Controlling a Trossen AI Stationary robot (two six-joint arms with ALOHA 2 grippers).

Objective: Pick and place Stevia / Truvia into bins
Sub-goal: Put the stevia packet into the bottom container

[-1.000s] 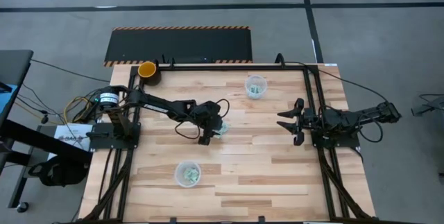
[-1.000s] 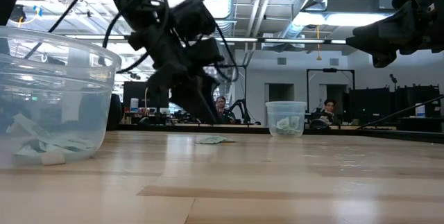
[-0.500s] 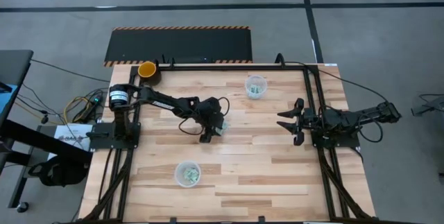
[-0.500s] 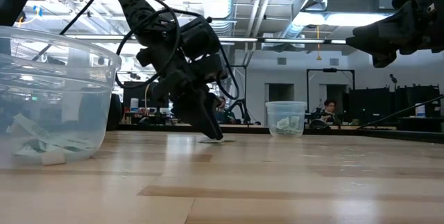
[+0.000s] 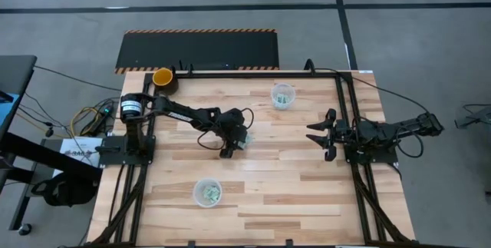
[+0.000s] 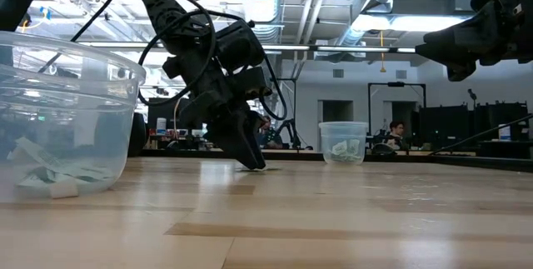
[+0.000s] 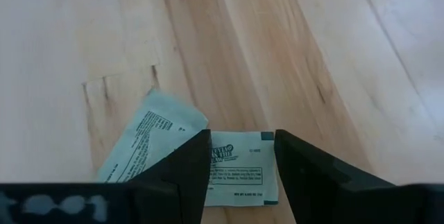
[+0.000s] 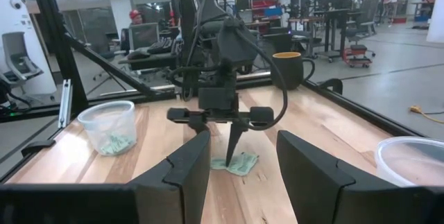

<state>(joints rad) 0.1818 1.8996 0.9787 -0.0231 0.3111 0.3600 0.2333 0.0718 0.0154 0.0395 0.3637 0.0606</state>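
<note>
Two pale green-and-white Stevia packets lie flat on the wooden table near its middle, one (image 7: pixel 239 175) overlapping the other (image 7: pixel 149 144). My left gripper (image 7: pixel 241 137) points slantwise down at them, open, with a finger on each side of the nearer packet and its tips down at the table (image 6: pixel 254 166). The bins are two clear cups with packets inside: one far right of centre (image 5: pixel 283 95), one near the front edge (image 5: pixel 207 192). My right gripper (image 5: pixel 316 133) waits open and level above the table's right side. My left gripper's fingers (image 7: pixel 194 161) stand on either side of the packet's short edge (image 7: pixel 239 141), slanting down from the table's left. Whether they touch the packet I cannot tell. The packet lies flat on the table.
A yellow-orange cup with a dark base (image 5: pixel 163 77) stands at the far left corner. A black frame rail (image 5: pixel 230 71) runs along the table's far edge and sides. Bare wood lies between the packets and both cups.
My left gripper has come down onto the table at the packets, shifting a little toward the table's left, and is still moving slowly. Its jaws have stayed open. The packets have not moved.
</note>
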